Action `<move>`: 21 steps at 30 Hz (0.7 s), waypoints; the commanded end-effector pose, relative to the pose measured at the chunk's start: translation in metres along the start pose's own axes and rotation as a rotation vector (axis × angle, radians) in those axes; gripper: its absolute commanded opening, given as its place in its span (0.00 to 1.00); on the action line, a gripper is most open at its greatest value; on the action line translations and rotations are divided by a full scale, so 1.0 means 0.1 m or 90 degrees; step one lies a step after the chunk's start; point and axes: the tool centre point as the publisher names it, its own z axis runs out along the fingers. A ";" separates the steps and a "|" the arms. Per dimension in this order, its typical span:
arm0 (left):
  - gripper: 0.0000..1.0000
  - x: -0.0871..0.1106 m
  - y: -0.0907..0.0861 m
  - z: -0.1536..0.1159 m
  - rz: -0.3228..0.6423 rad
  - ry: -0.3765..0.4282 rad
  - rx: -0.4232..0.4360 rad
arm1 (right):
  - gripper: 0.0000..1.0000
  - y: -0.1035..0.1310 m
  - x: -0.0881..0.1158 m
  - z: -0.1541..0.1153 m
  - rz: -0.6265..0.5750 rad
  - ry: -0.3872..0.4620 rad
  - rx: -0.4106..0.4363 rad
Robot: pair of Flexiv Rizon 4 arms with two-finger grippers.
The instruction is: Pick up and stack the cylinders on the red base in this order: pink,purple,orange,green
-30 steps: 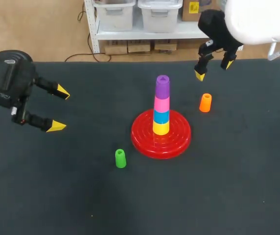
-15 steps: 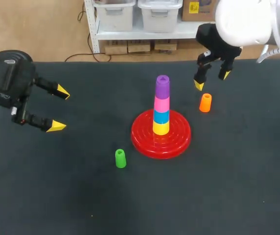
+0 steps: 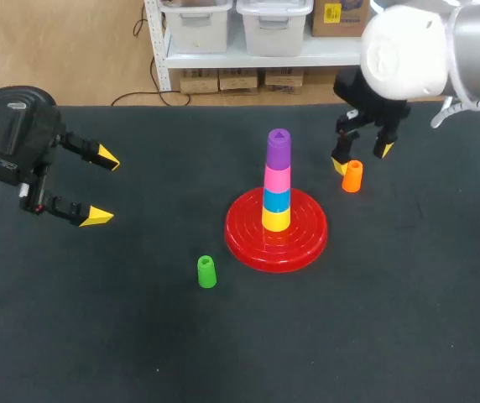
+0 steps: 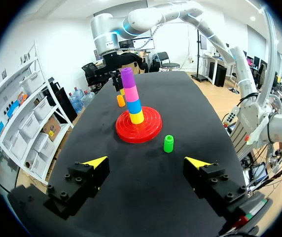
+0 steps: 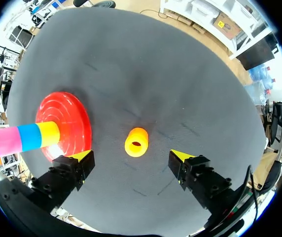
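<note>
The red base (image 3: 275, 245) sits mid-table with a stack of yellow, blue, pink and purple (image 3: 279, 148) cylinders on its peg; the left wrist view shows this stack (image 4: 131, 96) too. An orange cylinder (image 3: 352, 176) stands upright to the right of the base. My right gripper (image 3: 361, 158) hangs open just above it, fingertips on either side and apart from it; in the right wrist view the orange cylinder (image 5: 136, 142) lies ahead of and between the open fingers (image 5: 81, 157). A green cylinder (image 3: 206, 272) stands left of the base's front. My left gripper (image 3: 101, 186) stays open at the far left, holding nothing.
The base (image 5: 64, 124) with its stack lies close beside the right gripper's finger on that side. The dark table mat (image 3: 374, 319) stretches around all the objects. A shelf with bins stands beyond the table's far edge.
My right gripper has come down and toward the orange cylinder, from above and behind it to straddling its top. The left arm and all the cylinders have stayed put.
</note>
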 end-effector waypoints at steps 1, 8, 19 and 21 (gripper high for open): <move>1.00 0.01 0.01 0.01 0.001 -0.001 0.000 | 1.00 0.00 -0.01 0.07 0.002 0.003 0.003; 1.00 0.01 0.01 0.01 0.001 -0.001 0.000 | 1.00 -0.02 -0.02 0.13 0.000 0.011 0.011; 1.00 0.01 0.01 0.01 0.001 -0.001 0.000 | 1.00 -0.05 -0.08 0.23 0.000 0.028 0.025; 1.00 0.01 0.01 0.01 0.001 -0.001 0.000 | 1.00 -0.05 -0.09 0.25 0.002 0.029 0.026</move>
